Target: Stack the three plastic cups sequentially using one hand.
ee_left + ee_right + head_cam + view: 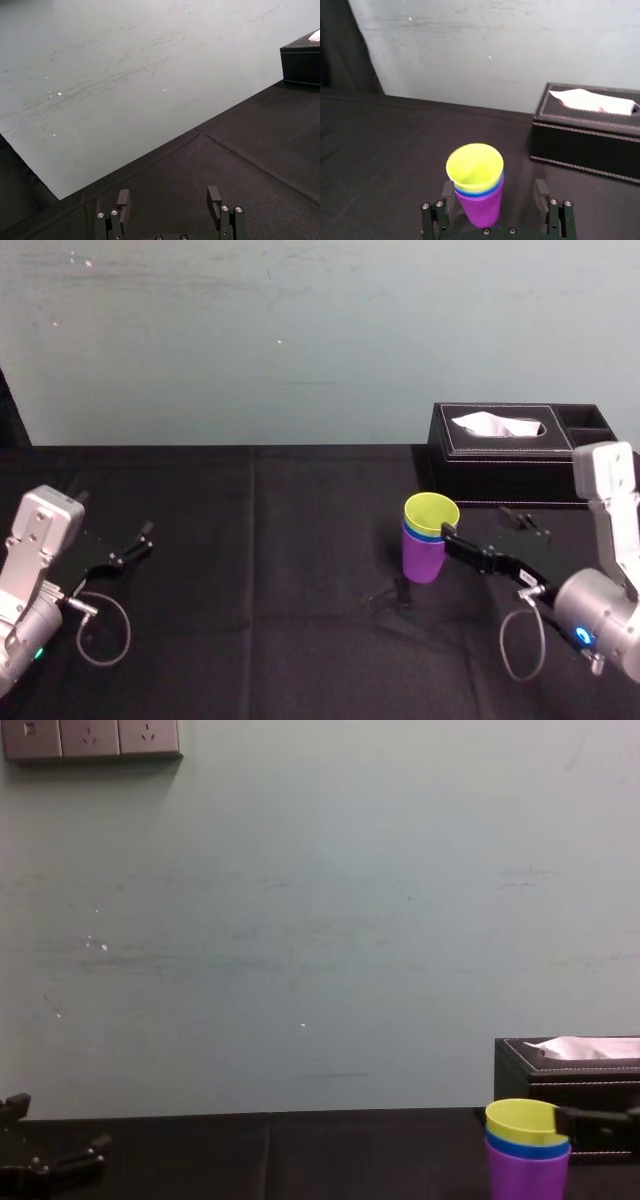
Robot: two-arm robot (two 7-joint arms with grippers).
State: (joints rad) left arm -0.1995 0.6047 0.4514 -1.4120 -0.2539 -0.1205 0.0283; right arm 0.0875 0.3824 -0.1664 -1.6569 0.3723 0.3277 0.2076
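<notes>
The three plastic cups stand nested in one upright stack on the black cloth: purple at the bottom, a blue rim above it, yellow-green on top. My right gripper sits just right of the stack, open. In the right wrist view the stack stands between the fingers, close to one finger and apart from the other. A right finger reaches the yellow-green rim in the chest view. My left gripper rests open at the far left.
A black tissue box stands behind and to the right of the stack, against the pale wall. Loose cables loop beside both wrists. The table's far edge meets the wall.
</notes>
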